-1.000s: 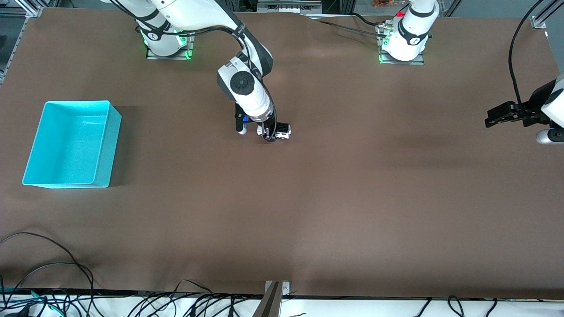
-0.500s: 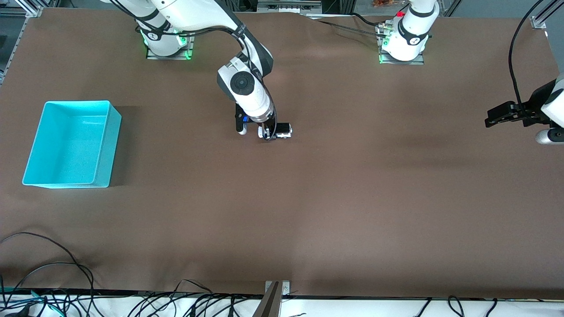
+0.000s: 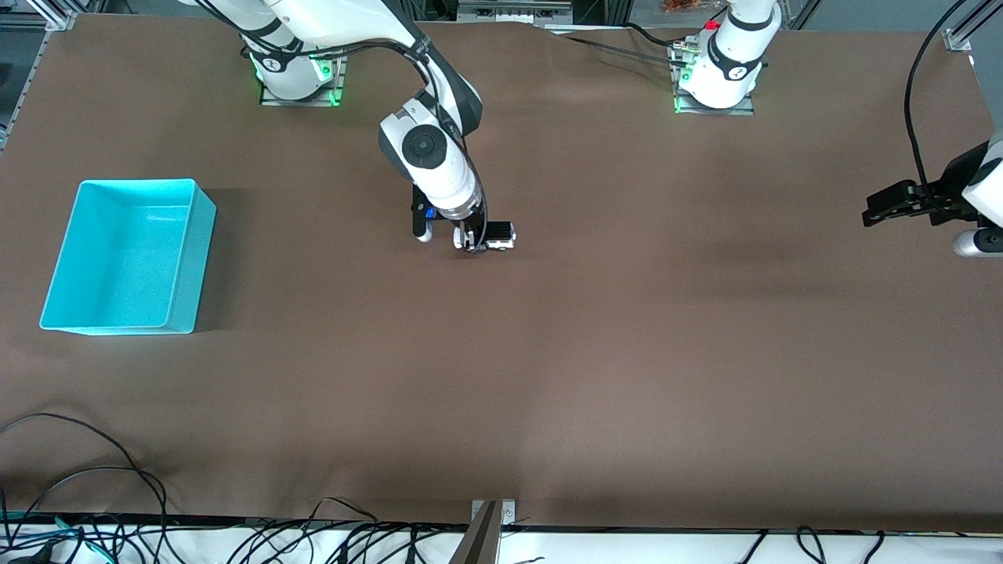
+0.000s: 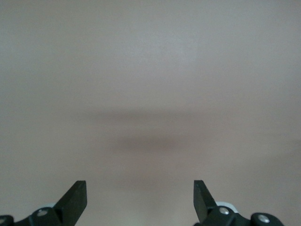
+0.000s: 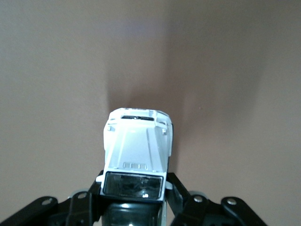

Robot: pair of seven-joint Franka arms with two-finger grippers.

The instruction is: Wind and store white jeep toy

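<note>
Now | right tool (image 3: 475, 241) clenched on white jeep toy (image 3: 499, 235) | cyan bin (image 3: 185, 258) at frame's left edge, well apart | left tool (image 4: 140, 200) released, waiting over the table.

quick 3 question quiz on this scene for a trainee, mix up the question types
1. True or false: the right gripper is shut on the white jeep toy.
2. Multiple choice: where is the cyan bin? A) toward the right arm's end of the table; B) toward the left arm's end; C) under the left gripper.
3. Fill in: the left gripper's fingers are ____ and hold nothing.

Key
1. True: in the right wrist view its fingers press both sides of the jeep.
2. A: the bin sits apart from the jeep with nothing visible in it.
3. Open: the left arm waits over bare table.
</note>
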